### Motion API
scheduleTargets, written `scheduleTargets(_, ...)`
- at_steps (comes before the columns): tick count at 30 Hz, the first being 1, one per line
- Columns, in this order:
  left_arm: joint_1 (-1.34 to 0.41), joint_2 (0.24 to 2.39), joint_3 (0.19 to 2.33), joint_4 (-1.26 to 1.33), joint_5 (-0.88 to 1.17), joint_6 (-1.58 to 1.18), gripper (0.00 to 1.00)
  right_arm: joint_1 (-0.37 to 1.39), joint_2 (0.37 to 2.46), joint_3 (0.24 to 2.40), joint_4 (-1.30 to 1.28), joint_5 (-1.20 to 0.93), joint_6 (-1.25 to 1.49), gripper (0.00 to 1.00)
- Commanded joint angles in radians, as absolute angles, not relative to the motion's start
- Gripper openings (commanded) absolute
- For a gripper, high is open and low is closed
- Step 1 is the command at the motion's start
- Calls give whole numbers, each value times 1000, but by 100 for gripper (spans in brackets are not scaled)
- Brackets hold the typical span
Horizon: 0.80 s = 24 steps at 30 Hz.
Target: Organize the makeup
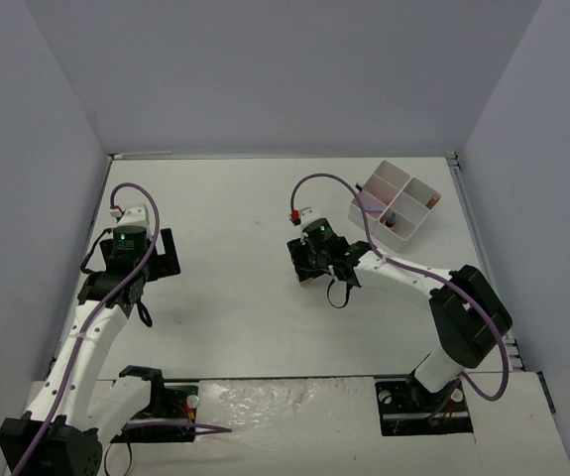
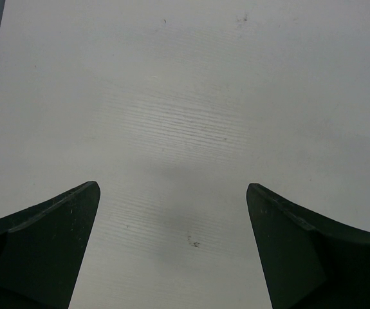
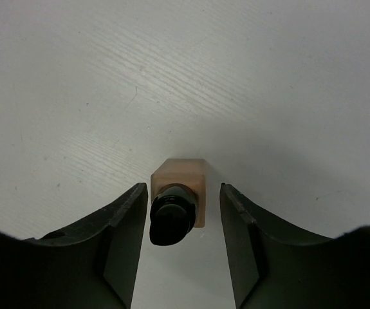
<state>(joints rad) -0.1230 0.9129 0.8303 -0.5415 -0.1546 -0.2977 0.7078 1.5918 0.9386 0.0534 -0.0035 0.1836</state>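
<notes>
Counted in the overhead view, there are two arms, two tools, one white tray (image 1: 408, 188) with four compartments, and a single piece of makeup out on the surface (image 1: 225, 208).

On the left side, the left tool (image 2: 172, 188) hangs over bare surface with its jaws spread wide and nothing between them. Its wrist view shows only the two dark fingertips (image 2: 75, 212) and the pale grain of the surface below, which the overhead view hides under the wrist.

Toward the middle, the right tool (image 3: 183, 188) is low over the surface, near the tray but apart from it. From above, its dark body covers nearly all of what lies under it. The right wrist view shows this plainly: one tan bottle (image 3: 186, 172) with a dark cap sits on the surface between the two fingers. The jaws are set narrow around the bottle, with a slim gap on the left side and a wider one on the right, so they are not clamped on it.

At the far right, the tray sits turned at an angle near the back corner. One small dark-and-tan item shows in its nearest compartment, too small to name. Neither wrist view shows the tray.
</notes>
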Motion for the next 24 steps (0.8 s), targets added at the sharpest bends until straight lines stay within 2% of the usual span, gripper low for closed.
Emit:
scheduleTargets(1, -114, 916, 865, -495, -150, -287, 97, 714, 1598, 941, 107, 26, 186, 41)
scheduleTargets(6, -114, 916, 864, -495, -149, -287, 97, 715, 1605, 939, 107, 19, 190, 24)
scheduleTargets(8, -114, 917, 864, -494, -147, -287, 97, 715, 1605, 937, 107, 23, 189, 12)
scheduleTargets(11, -114, 919, 864, -494, -146, -287, 97, 713, 1586, 931, 105, 37, 187, 1)
scheduleTargets(18, -114, 914, 864, -495, -144, -288, 97, 654, 1451, 932, 74, 92, 186, 0)
scheduleTargets(24, -112, 913, 865, -494, -138, -290, 97, 448, 1332, 930, 45, 123, 201, 0)
